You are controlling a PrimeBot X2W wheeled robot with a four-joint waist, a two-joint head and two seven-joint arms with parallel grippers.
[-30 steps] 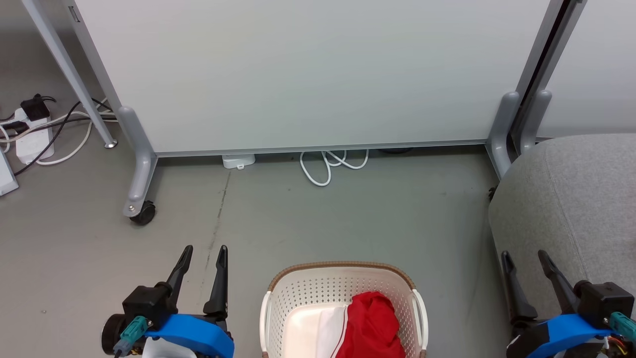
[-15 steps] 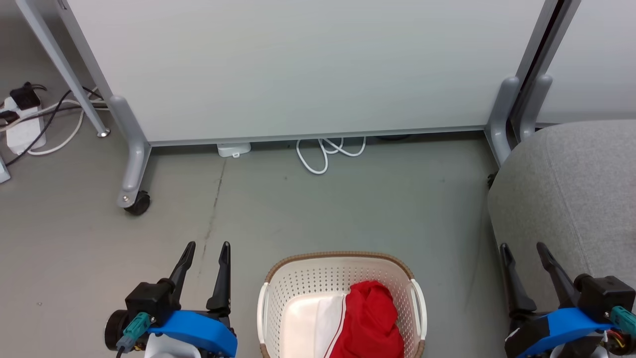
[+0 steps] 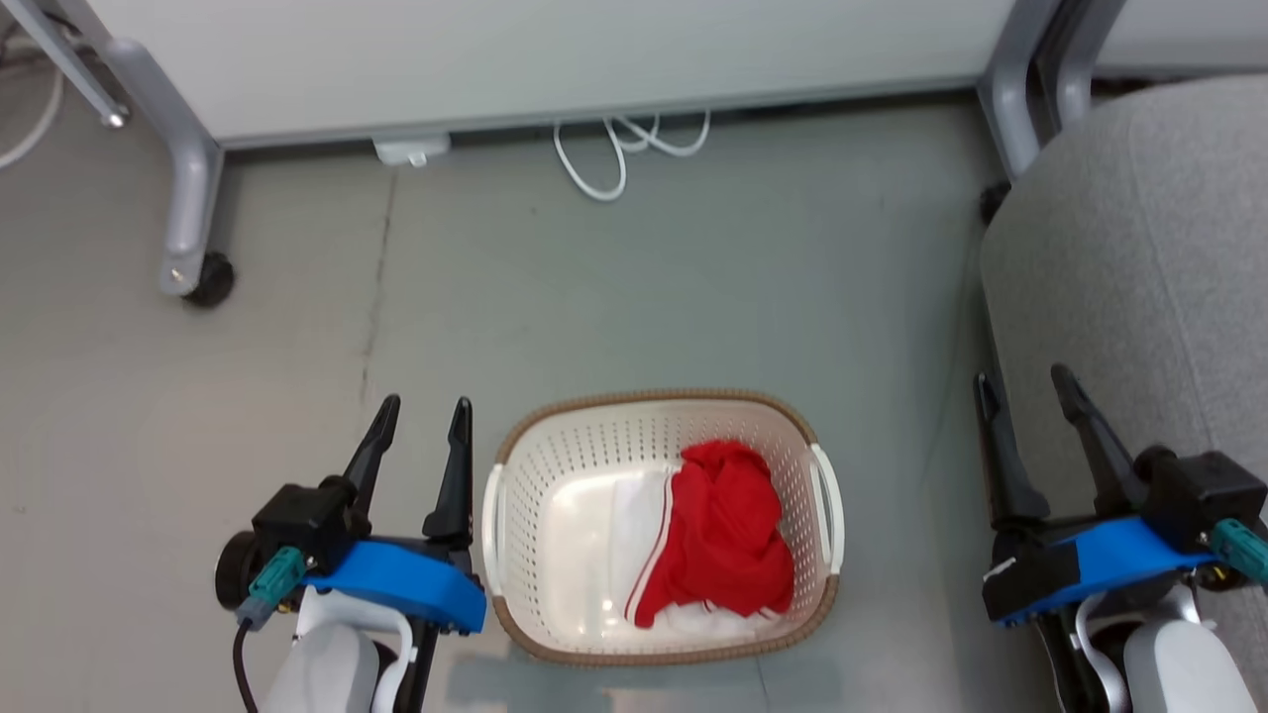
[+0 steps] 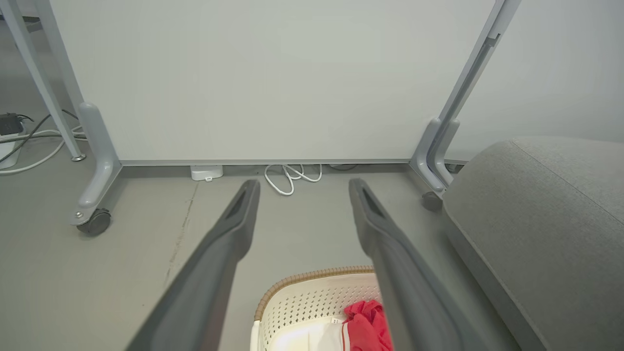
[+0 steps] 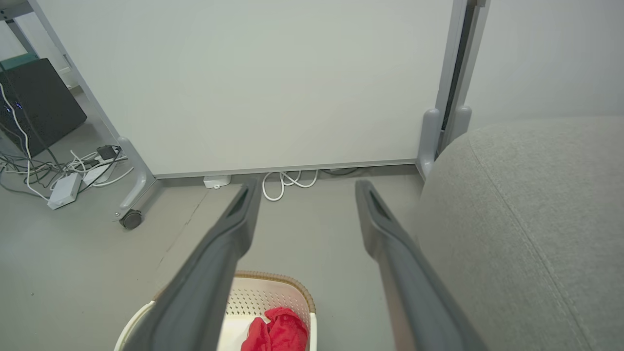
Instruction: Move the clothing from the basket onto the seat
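The cream perforated basket [image 3: 555, 436] with a brown rim stands on the floor between my two arms. Red clothing [image 3: 728, 530] with white trim lies crumpled in its right half, over a white panel. The light-grey seat [image 3: 1139, 228] rises at the right edge. My left gripper [image 3: 424, 411] is open and empty just left of the basket. Open and empty as well, my right gripper [image 3: 1025, 381] hovers by the seat's front edge, to the right of the basket. In the left wrist view the basket [image 4: 302, 302] and clothing [image 4: 365, 321] lie below the open left gripper [image 4: 303, 183]. The right gripper [image 5: 304, 183] looks over the basket [image 5: 273, 292] and seat [image 5: 526, 219].
A white partition panel [image 3: 555, 50] on grey wheeled legs [image 3: 188, 198] stands behind the basket. A white cable loop [image 3: 619, 149] and a small white box [image 3: 408, 151] lie at its base. Power strips and cables [image 5: 73, 175] lie at the far left.
The head camera has tilted down, so the basket and both grippers sit higher in the picture and the whole basket shows. Both grippers stay open.
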